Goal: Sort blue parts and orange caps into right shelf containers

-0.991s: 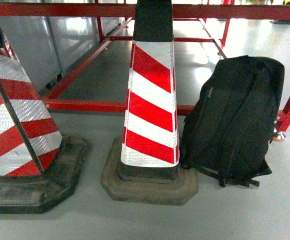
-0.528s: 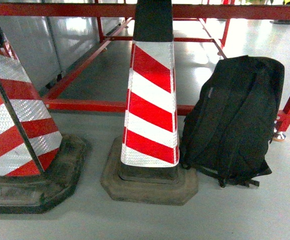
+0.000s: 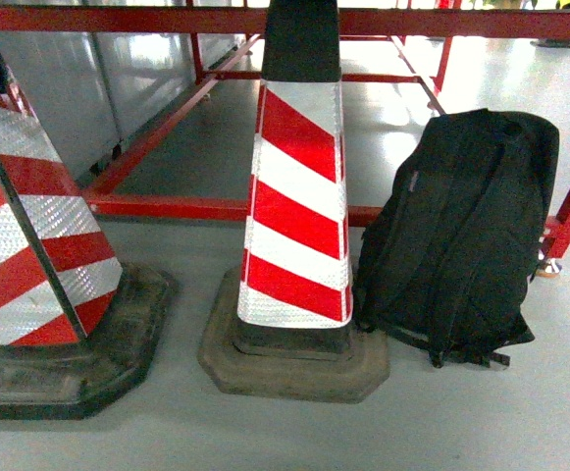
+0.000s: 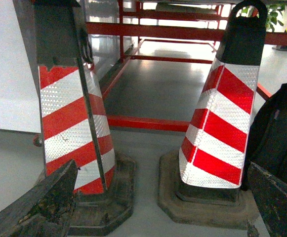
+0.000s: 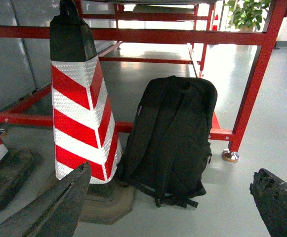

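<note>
No blue parts, orange caps or right shelf containers show in any view. In the left wrist view my left gripper (image 4: 162,168) stands open, its dark worn fingers (image 4: 44,202) wide apart with only grey floor and cone bases beyond them. My right gripper (image 5: 170,173) is open too in the right wrist view, fingers (image 5: 59,205) spread at the bottom corners with nothing between them. Neither gripper appears in the head view.
Two red-and-white striped traffic cones stand on the grey floor, one in the middle (image 3: 299,196) and one at the left (image 3: 29,245). A black backpack (image 3: 471,235) leans beside the middle cone. Behind them runs a low red tube frame (image 3: 167,206).
</note>
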`<state>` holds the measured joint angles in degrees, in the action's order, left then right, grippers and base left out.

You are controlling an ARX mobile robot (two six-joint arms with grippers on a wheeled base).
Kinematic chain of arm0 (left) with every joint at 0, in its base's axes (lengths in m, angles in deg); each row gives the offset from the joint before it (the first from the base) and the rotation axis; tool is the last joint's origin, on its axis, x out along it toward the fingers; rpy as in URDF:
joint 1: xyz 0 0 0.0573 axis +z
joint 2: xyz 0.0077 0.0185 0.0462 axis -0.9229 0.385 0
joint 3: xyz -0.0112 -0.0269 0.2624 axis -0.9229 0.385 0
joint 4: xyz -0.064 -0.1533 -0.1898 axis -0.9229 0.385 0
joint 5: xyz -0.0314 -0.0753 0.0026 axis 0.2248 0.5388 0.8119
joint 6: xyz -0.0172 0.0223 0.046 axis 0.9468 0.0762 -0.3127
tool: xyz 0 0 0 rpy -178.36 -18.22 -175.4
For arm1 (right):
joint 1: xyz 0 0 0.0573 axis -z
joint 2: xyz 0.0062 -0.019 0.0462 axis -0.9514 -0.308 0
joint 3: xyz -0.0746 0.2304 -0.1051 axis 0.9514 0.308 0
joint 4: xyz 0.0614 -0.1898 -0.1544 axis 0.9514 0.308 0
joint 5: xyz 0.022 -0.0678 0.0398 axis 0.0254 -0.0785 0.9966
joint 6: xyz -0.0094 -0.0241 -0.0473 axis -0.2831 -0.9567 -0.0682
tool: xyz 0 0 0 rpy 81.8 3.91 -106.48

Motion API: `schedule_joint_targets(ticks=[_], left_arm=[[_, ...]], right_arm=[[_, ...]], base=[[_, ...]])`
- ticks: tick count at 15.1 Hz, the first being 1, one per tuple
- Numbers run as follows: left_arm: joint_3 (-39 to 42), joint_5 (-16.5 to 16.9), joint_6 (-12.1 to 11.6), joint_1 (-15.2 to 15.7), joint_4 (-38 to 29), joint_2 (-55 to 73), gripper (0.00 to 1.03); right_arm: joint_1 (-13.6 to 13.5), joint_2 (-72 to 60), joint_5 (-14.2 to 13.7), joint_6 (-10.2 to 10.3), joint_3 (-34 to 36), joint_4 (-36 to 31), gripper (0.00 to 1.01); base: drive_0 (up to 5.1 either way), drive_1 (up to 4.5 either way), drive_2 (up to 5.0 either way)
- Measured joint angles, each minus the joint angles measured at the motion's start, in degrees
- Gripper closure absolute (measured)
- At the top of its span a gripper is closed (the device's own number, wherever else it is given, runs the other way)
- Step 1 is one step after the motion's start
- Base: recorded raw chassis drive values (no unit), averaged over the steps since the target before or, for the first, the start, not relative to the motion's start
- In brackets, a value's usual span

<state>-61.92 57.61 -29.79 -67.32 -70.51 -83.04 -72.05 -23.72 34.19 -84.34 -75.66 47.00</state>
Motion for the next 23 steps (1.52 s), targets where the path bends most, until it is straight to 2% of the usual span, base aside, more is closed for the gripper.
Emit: schedule_joint_targets(ticks=[23], left_arm=[[0.0,0.0,0.0,0.0,0.0,0.0,0.05]], right_arm=[[0.0,0.0,0.0,0.0,0.0,0.0,0.03]], base=[[0.0,0.00,0.0]])
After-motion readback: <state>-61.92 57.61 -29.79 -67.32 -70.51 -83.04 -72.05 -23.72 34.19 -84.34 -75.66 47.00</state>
